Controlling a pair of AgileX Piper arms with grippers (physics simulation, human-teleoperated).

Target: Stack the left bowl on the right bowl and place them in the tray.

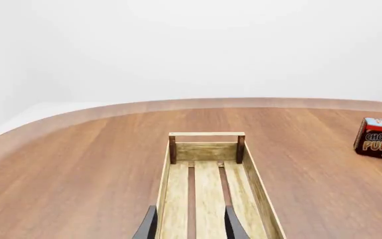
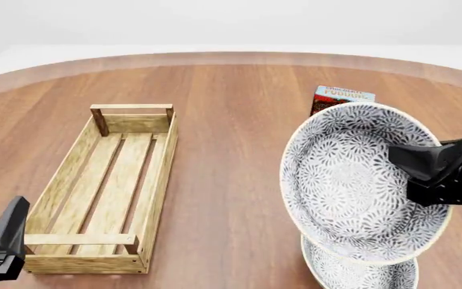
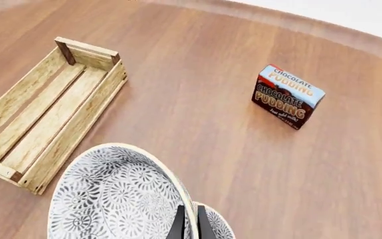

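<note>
Top bowl (image 2: 351,180) tilted, pinched at its rim by right claw (image 3: 189,221), just above second bowl (image 2: 360,274) on worktop (image 2: 231,120). Tray (image 2: 106,186) well left. Left claw (image 1: 189,224) wide, hovering by tray. Pudding box (image 2: 339,98) behind bowls.

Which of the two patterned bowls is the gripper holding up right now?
The larger-looking, tilted grey floral bowl, pinched at its rim by the right gripper; the other bowl sits on the table beneath it.
</note>
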